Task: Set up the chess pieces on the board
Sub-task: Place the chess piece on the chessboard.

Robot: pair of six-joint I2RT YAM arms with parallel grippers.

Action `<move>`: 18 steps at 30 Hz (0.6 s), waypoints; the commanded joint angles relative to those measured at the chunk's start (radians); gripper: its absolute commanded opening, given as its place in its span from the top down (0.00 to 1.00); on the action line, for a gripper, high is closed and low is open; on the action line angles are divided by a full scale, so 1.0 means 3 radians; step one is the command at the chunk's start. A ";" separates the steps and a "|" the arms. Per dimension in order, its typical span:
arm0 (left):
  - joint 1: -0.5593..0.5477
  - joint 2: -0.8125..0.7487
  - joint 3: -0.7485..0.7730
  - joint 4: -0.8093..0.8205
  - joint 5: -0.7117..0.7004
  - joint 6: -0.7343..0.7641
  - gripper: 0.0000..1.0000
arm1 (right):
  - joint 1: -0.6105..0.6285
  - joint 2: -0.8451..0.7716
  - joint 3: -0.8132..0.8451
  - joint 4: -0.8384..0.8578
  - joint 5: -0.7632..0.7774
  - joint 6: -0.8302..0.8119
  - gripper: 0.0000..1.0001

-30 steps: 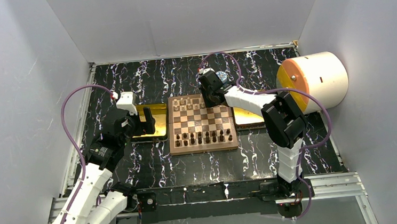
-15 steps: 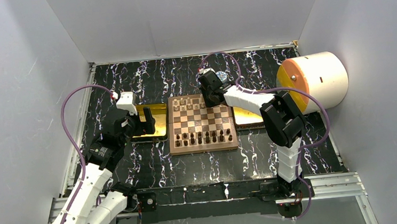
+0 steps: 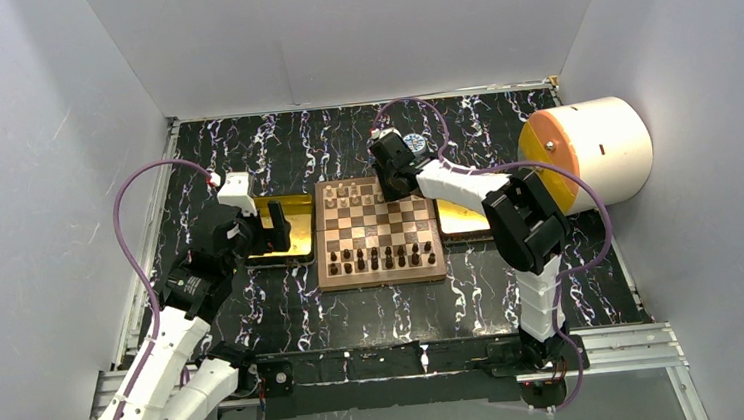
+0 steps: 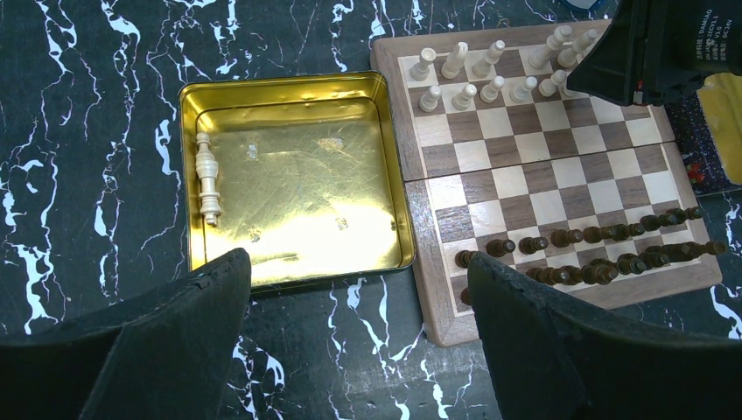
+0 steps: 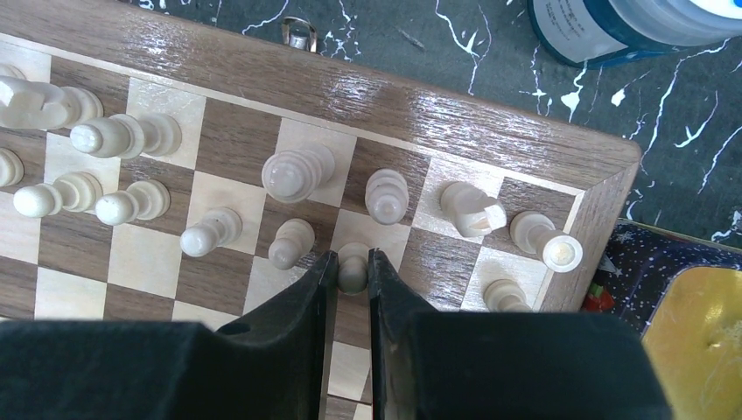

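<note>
Top view: board [image 3: 381,278] at mid-table, with dark pieces [image 3: 382,259] lined along its near edge and chess pieces [image 3: 346,190] gathered along its far edge. Against the board's left side, a gold tray [image 3: 295,244], with the left gripper [image 3: 274,228] hanging over it. At the board's far right corner, the right gripper [image 3: 387,191] reaching down among the pale men. Just beyond that corner, a blue-and-white jar [image 3: 417,144].

Left wrist view: spread wide and holding nothing, above the tray's near rim, just left of the board. In the tray, on the side away from the board, two cream pieces [image 4: 207,179] lying flat, end to end. Along the board's far edge, two rows of pale men, partly hidden by the other arm.

Right wrist view: pinched narrowly on a cream pawn [image 5: 353,273], fingertips against both its sides. Upright in the second row from the board's far edge, near the right corner, with back-row pieces just beyond it and pawns on either side.
</note>
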 commanded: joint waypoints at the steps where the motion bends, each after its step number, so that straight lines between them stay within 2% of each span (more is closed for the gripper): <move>1: -0.0020 -0.0052 0.0002 0.0082 -0.0063 0.0043 0.09 | -0.0026 0.0064 0.0144 -0.0031 0.0061 0.0030 0.74; 9: -0.0020 -0.0042 0.0001 0.0085 -0.0048 0.0043 0.09 | -0.0025 0.0055 0.0134 -0.0070 0.0114 0.0035 0.72; 18: -0.0020 -0.0044 0.0004 0.0086 -0.0045 0.0040 0.09 | -0.0029 0.0058 0.0166 -0.0082 0.0114 0.0035 0.66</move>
